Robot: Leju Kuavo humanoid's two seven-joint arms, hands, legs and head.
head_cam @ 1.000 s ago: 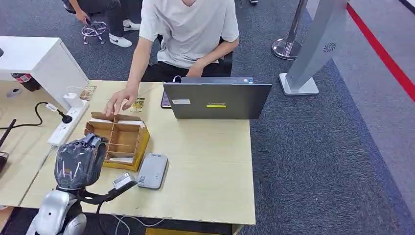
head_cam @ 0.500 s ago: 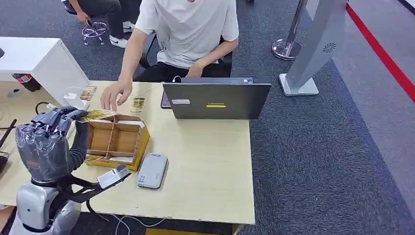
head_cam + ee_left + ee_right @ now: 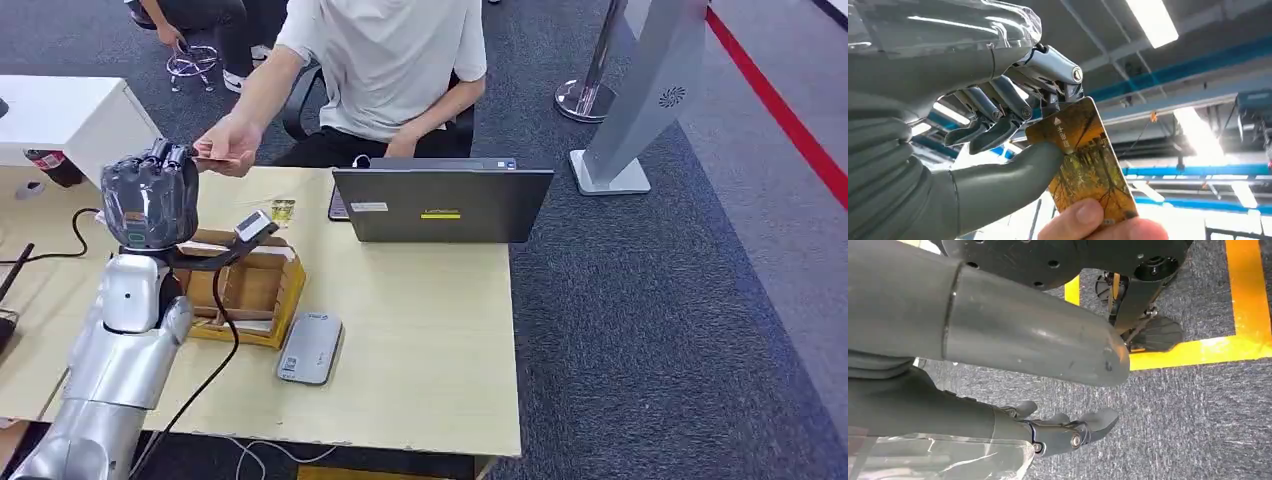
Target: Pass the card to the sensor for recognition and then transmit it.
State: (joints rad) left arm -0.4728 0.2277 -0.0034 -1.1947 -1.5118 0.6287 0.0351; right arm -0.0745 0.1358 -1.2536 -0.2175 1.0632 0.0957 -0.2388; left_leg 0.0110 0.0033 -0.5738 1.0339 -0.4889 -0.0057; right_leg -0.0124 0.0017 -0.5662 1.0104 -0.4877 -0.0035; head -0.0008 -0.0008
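Left hand (image 3: 150, 195) raised — card (image 3: 1085, 165) now shared

The robot's grey left hand (image 3: 150, 200) is raised above the pale wooden table (image 3: 420, 350), meeting a seated person's hand (image 3: 228, 145) at a thin reddish card (image 3: 208, 158); grey rectangular sensor (image 3: 310, 348) beside the wooden divided box (image 3: 262, 290)

Laptop (image 3: 442, 205), wooden organizer (image 3: 250, 288), power strip (image 3: 135, 262).
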